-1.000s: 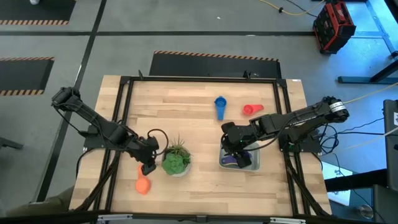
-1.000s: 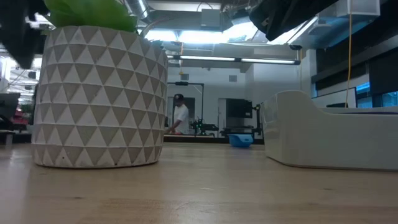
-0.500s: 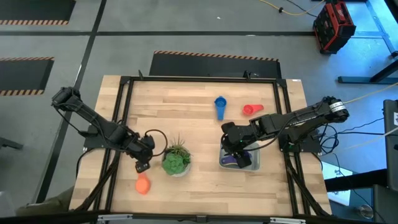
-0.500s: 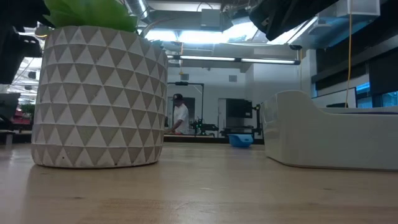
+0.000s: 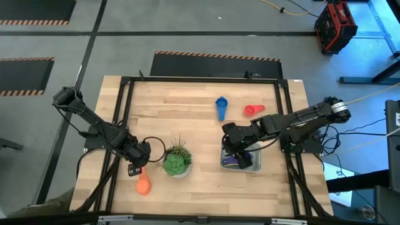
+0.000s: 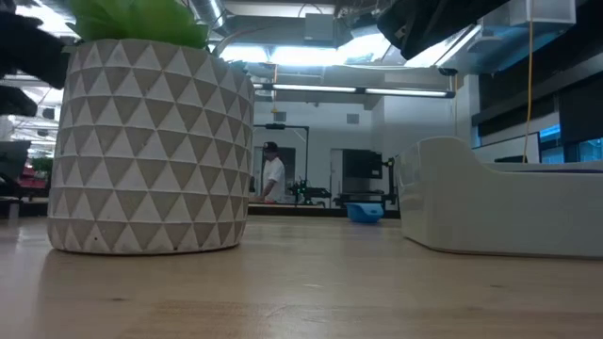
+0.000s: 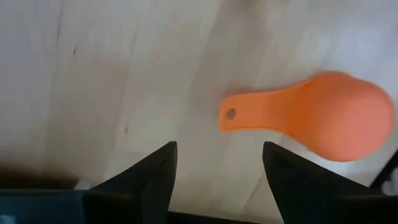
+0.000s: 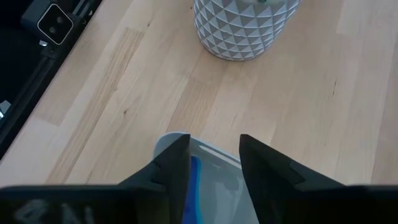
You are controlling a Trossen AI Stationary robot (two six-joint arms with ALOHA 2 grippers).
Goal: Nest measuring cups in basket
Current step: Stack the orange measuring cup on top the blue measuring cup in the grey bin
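An orange measuring cup (image 7: 336, 115) lies bowl-down on the table near its front left; its handle (image 7: 261, 115) points toward my left gripper (image 7: 217, 177). That gripper hangs open just above the table, pointing down, with the handle's end just ahead of its fingers (image 5: 134, 169). The basket (image 5: 240, 160) stands right of centre with a blue-purple cup (image 8: 194, 177) inside. My right gripper (image 8: 214, 165) hovers open over the basket's left end, touching nothing. A blue cup (image 5: 221, 106) and a red cup (image 5: 252, 110) lie on the table farther back.
A green spiky plant in a white patterned pot (image 5: 177, 161) stands between the orange cup and the basket, close to my left arm. The table's black frame rail (image 5: 119, 125) runs along the left edge. Bare wood lies in the table's middle.
My left gripper has moved toward the table's left edge and down, away from the plant pot, and has tipped to point more steeply down, next to the orange cup. Its fingers have stayed open. My right arm has kept still.
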